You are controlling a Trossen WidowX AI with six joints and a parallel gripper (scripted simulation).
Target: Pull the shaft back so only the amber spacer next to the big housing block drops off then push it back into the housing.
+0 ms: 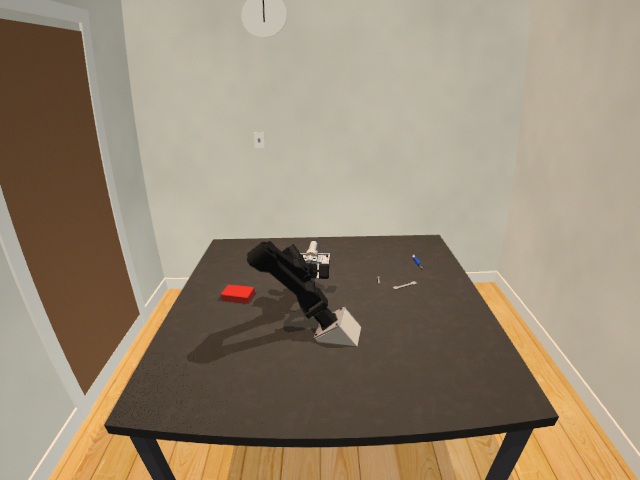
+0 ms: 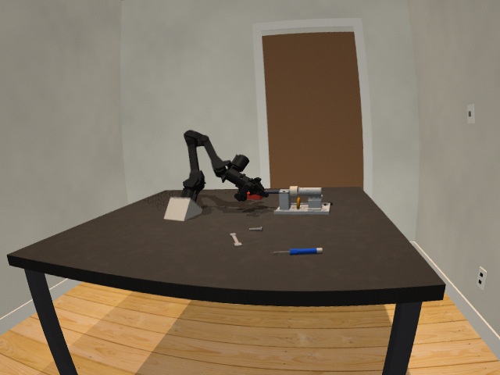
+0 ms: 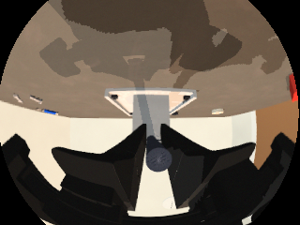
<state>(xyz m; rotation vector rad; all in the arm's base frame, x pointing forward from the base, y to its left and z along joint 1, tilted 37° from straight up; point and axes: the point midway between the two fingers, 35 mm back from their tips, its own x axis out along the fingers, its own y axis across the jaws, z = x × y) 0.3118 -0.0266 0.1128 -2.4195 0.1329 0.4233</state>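
The end effector (image 2: 261, 192) is pinching the dark end of the shaft (image 2: 273, 191). The shaft is lying level, its long axis running straight away from the end effector into the housing (image 2: 311, 197) on the worktop (image 2: 343, 258). An amber spacer (image 2: 298, 201) is hanging below it.

No readable text, label, brand, number or sign anywhere. Blank clock face (image 1: 263, 15) with a single dark hand and no numerals. Plain wall plate (image 1: 258, 139), red block (image 1: 237, 292) and blue-handled screwdriver (image 2: 301, 251), all unmarked.
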